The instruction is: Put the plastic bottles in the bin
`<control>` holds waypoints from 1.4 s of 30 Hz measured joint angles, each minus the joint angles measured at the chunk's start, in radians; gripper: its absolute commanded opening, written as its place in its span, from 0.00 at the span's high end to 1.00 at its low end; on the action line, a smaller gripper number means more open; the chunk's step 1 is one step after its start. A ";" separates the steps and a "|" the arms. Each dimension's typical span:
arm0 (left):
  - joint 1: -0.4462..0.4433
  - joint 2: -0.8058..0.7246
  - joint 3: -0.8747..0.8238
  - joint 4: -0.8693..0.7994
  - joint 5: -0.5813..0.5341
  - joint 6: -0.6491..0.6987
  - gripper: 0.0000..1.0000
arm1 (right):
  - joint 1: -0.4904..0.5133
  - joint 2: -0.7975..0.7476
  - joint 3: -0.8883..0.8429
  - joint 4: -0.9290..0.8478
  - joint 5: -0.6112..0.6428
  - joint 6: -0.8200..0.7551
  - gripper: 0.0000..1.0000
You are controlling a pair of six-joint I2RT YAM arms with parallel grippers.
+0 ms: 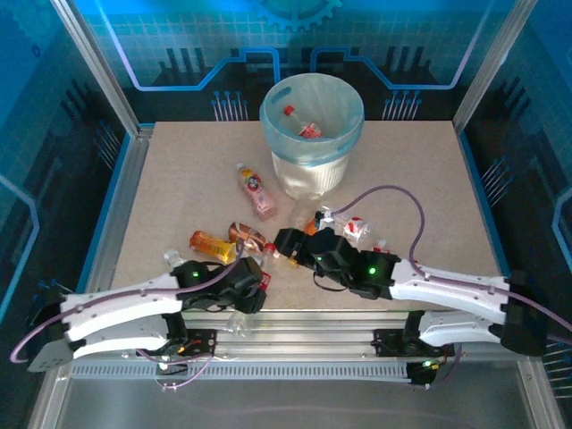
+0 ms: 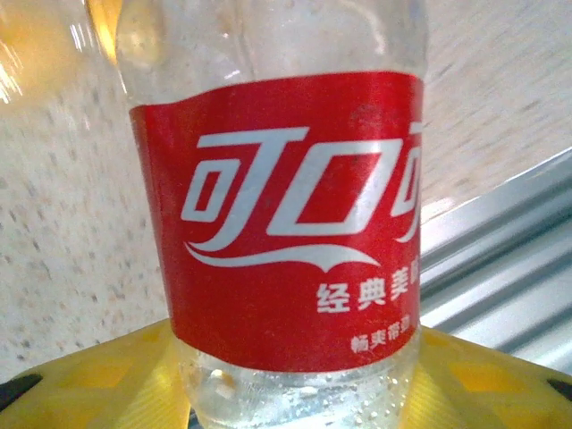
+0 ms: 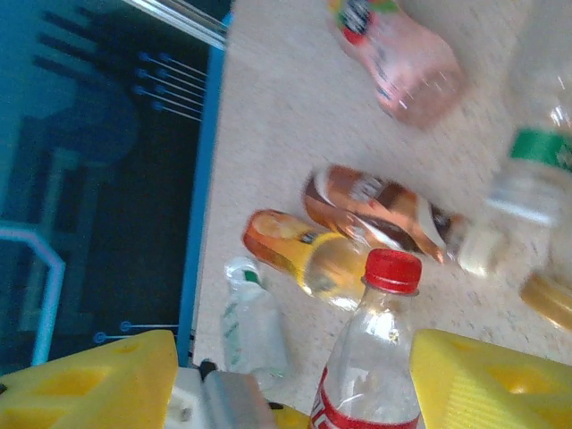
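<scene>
Where the left fingers (image 2: 80, 380) reach, a clear bottle with a red label (image 2: 286, 223) sits right between them — I cannot tell if they squeeze it. The right fingers (image 3: 89, 384) stand wide apart with nothing between them, a red-capped bottle (image 3: 375, 349) beyond their tips. Farther off lie an orange bottle (image 1: 213, 242) and a pink bottle (image 1: 256, 192) — the bin (image 1: 308, 174) at the back holds a small bottle (image 1: 307, 128).

One bin (image 1: 308, 175) is counted, one bottle (image 1: 304, 126) inside it. On the bench (image 1: 429, 206) are counted one pink bottle (image 1: 255, 190), one orange bottle (image 1: 212, 243), one brown bottle (image 1: 246, 234), several clear bottles (image 1: 356, 229).
</scene>
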 measured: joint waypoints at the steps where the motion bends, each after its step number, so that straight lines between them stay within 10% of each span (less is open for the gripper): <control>1: 0.000 -0.044 0.021 0.003 -0.011 0.025 0.45 | -0.006 -0.012 0.034 -0.020 -0.006 -0.060 0.30; 11: 0.000 -0.203 0.151 0.085 -0.052 0.331 0.46 | -0.025 0.078 0.526 -0.271 -0.105 -0.525 0.28; 25: 0.000 -0.277 0.149 0.172 -0.103 0.436 0.47 | -0.026 0.118 0.561 -0.457 -0.025 -0.649 0.26; 42: 0.002 -0.306 0.089 0.259 -0.098 0.483 0.42 | -0.087 0.208 0.599 -0.352 -0.247 -0.631 0.63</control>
